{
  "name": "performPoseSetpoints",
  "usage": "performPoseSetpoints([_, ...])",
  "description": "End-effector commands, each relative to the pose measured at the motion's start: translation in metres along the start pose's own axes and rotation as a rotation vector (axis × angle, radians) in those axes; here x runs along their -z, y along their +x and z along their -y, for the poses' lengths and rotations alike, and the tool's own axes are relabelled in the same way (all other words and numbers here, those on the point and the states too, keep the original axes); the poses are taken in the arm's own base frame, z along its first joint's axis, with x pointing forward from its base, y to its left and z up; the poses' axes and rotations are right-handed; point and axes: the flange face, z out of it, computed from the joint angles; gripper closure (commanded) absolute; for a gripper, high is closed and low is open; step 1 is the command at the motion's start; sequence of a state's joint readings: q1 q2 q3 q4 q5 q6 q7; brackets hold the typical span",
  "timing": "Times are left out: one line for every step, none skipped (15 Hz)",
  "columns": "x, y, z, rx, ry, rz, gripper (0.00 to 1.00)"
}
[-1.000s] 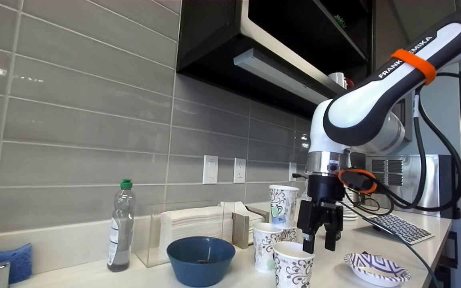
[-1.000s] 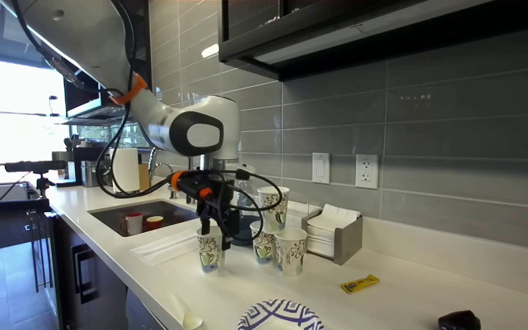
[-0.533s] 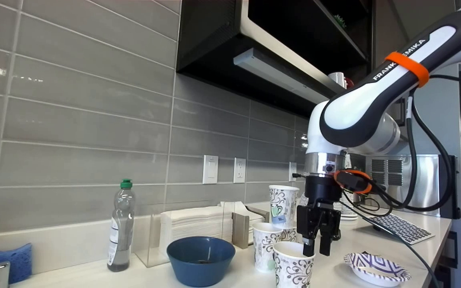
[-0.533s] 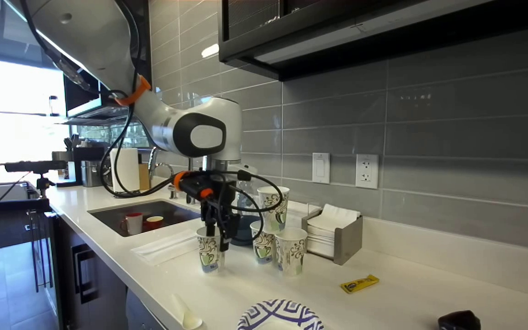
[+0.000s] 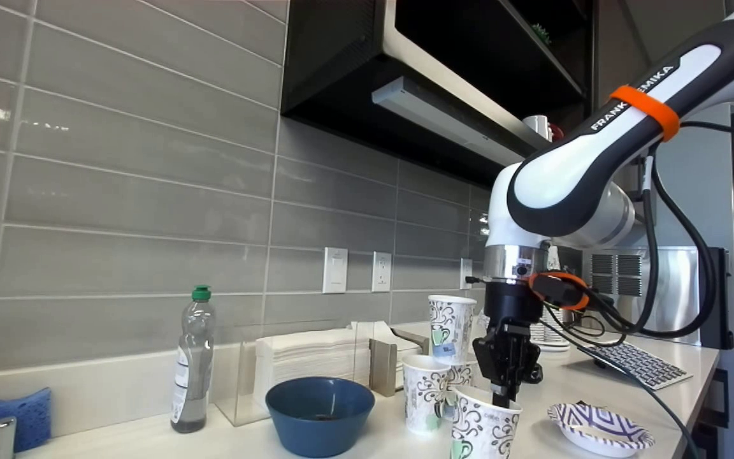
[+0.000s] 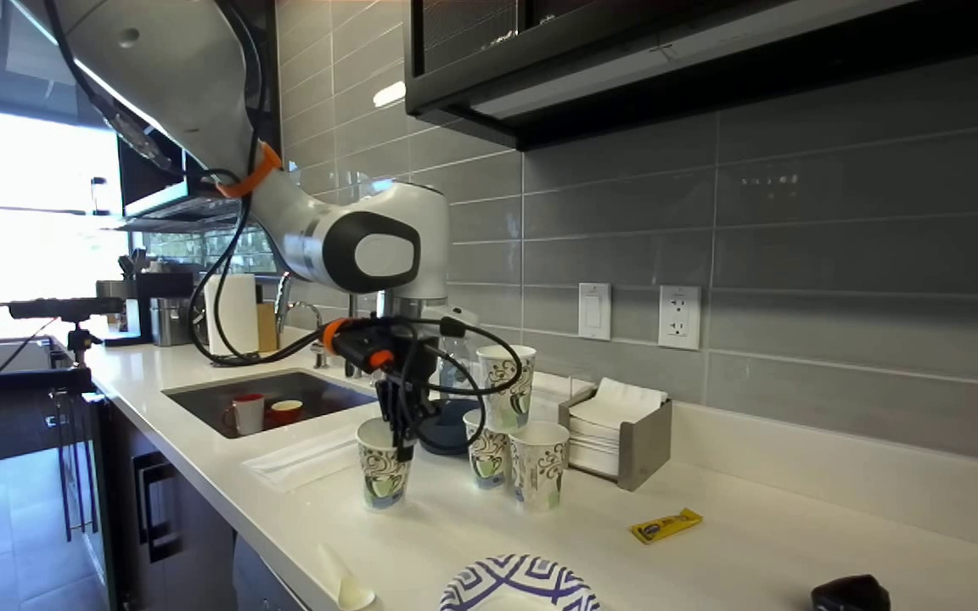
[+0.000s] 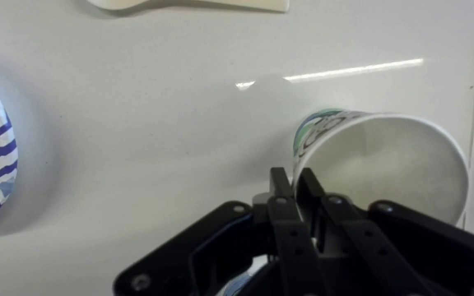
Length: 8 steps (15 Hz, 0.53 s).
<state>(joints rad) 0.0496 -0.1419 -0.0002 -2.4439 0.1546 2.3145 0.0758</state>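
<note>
Both fingers (image 7: pixel 280 181) of the gripper (image 7: pixel 295 181) had drawn together over the past second, and the patterned paper cup (image 7: pixel 389 164) had shifted slightly toward the front edge of the white counter (image 6: pixel 421 543). They pinched that cup's wall at the rim, one fingertip inside and one outside, while its base appeared to stand on the counter in an exterior view. As far as could be judged, the grasp was done and any lift was left, with the cup not yet raised. Near it, untouched by the fingers, an upper cup (image 6: pixel 506 386) already rested across two lower cups (image 6: pixel 540 471) of the same print. Compared with a second earlier, the jaws no longer stood spread about the rim, the arm (image 5: pixel 552 185) sat a little lower, and the gap between the pinched cup and those lower cups had widened. Everything else matched: the zigzag-patterned paper bowl (image 7: pixel 6 160), the blue bowl (image 5: pixel 319 437), the grey napkin holder (image 6: pixel 646 450) and, farther back in an exterior view, two mugs (image 6: pixel 248 414) in the sink (image 6: pixel 319 390).
</note>
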Motion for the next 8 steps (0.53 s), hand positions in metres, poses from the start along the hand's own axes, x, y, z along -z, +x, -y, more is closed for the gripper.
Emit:
performPoseSetpoints([0.007,0.005,0.002,-0.031,0.01,-0.007,1.0])
performPoseSetpoints([0.012,0.006,0.004,-0.029,0.012,-0.005,1.0])
performPoseSetpoints([0.017,0.007,0.005,-0.026,0.012,-0.008,0.99])
performPoseSetpoints([0.023,0.008,0.006,-0.019,0.008,-0.011,0.99])
performPoseSetpoints([0.03,0.008,0.008,-0.012,0.01,-0.014,0.99])
performPoseSetpoints([0.038,0.009,0.008,-0.009,0.006,-0.013,0.99])
performPoseSetpoints([0.048,0.009,0.009,-0.004,-0.002,-0.009,0.99])
performPoseSetpoints([0.06,0.008,0.01,0.002,-0.004,-0.007,0.99])
